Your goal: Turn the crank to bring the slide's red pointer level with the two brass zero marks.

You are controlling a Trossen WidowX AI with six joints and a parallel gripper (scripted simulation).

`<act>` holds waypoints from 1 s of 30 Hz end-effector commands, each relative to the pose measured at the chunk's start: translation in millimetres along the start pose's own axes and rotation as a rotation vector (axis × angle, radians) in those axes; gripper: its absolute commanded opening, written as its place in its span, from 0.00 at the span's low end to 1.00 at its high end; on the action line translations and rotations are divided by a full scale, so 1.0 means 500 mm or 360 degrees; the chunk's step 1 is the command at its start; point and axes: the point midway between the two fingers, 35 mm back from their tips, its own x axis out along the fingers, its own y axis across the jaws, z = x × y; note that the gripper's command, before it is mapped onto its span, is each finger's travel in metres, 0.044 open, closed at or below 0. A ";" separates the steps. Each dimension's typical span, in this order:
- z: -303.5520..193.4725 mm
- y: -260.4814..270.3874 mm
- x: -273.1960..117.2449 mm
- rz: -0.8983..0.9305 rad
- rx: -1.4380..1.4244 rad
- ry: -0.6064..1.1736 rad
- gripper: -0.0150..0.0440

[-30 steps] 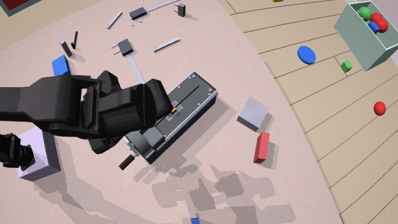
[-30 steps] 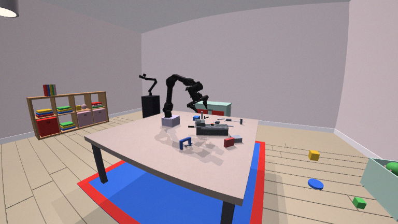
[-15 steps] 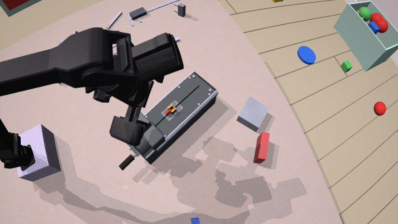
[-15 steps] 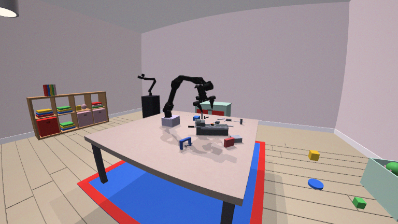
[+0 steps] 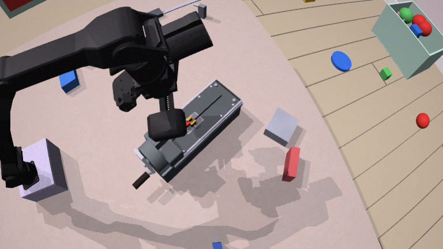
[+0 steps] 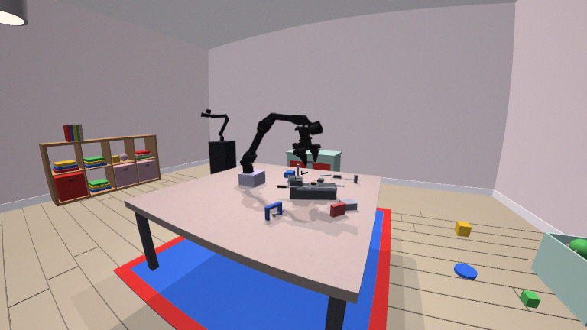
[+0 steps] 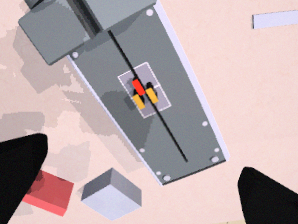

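Red pointer (image 5: 187, 123) (image 6: 312, 182) (image 7: 138, 87) sits just crank-side of the brass zero marks (image 5: 193, 122) (image 7: 152, 95), so turning apparently remains; the end effector (image 5: 167, 124) (image 6: 309, 163) (image 7: 145, 161) hangs spread, empty.

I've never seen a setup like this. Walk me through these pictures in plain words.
The black arm is a jointed robot standing on a pale block. At its end is a pincer, open and holding nothing.

One picture looks down from above, one takes in the room from the side, and one comes from the arm's wrist; the dark shapes at its lower corners are the pincer's fingers.

On the table sits a grey machine with a brown crank handle. On top, a red pointer is close to two brass marks. A grey block and a red one lie nearby.
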 end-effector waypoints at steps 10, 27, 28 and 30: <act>0.015 0.006 0.043 0.0024 -0.0042 -0.0038 1.00; 0.024 0.035 0.032 -0.0054 0.0353 -0.0008 1.00; 0.026 0.041 0.029 -0.0072 0.0440 -0.0003 1.00; 0.031 0.054 0.024 -0.0109 0.0614 0.0006 1.00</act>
